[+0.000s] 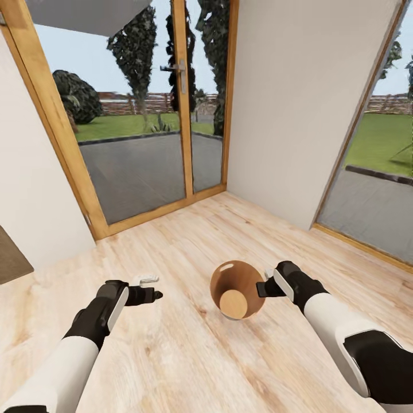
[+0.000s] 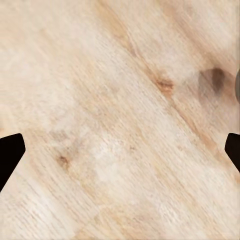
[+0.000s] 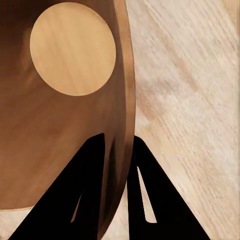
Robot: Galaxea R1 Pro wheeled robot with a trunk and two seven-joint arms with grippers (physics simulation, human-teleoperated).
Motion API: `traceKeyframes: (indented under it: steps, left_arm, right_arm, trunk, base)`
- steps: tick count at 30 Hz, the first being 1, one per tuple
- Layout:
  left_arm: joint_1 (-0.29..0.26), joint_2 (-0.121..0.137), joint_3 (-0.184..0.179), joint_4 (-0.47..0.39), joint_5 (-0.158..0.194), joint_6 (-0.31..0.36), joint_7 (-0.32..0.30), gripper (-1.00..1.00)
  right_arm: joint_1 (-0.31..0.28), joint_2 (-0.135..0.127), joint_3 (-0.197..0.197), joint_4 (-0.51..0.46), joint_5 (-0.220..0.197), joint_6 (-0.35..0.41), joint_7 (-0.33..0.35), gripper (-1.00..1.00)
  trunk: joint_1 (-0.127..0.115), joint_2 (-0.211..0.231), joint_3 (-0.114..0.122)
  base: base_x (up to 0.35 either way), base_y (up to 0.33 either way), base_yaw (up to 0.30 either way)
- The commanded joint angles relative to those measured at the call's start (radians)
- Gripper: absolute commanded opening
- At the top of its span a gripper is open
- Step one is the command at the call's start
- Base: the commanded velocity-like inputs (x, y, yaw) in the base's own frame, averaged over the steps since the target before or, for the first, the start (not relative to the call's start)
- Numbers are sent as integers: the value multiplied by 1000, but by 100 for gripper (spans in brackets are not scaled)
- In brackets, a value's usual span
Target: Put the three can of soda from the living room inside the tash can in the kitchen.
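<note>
Head view: one tash can [image 1: 236, 289].

Under my left gripper [image 2: 120, 150] lies pale wooden floor [image 2: 115, 100], its grain running on a slant, with small brown knots [image 2: 165, 85]. My two dark fingertips [image 2: 10, 155] sit at opposite edges, spread wide apart, with nothing held between them.

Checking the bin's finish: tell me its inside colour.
Shiny brown-copper inside the trash can, best in the right wrist view.
</note>
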Motion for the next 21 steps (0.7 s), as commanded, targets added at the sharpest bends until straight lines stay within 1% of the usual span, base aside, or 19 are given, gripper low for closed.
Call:
traceKeyframes:
  steps: [1, 5, 10, 15, 21]
  left_arm:
    - [0, 0, 0, 0, 0, -1, 0, 100]
    - [0, -2, 0, 1, 0, -1, 0, 100]
    - [0, -8, 0, 1, -1, -3, 0, 100]
    - [1, -21, 0, 6, -6, -27, 1, 100]
    - [1, -25, 0, 31, -7, -34, 0, 100]
  right_arm:
    - [0, 2, -3, -1, -16, 0, 4, -100]
    - [0, 3, -3, 0, -16, -1, 4, -100]
    - [1, 10, -3, 1, -16, -42, 4, -100]
    - [1, 13, -3, 1, -16, -54, 4, -100]
    - [1, 13, -1, 1, -15, -57, 4, -100]
  trunk:
    - [0, 0, 4]
    - [-2, 1, 20]
    - [-4, 2, 39]
    - [-7, 4, 58]
    - [-30, 46, 77]
  base:
    - [0, 0, 0]
    - [0, 0, 0]
    - [0, 0, 0]
    - [0, 0, 0]
    - [0, 0, 0]
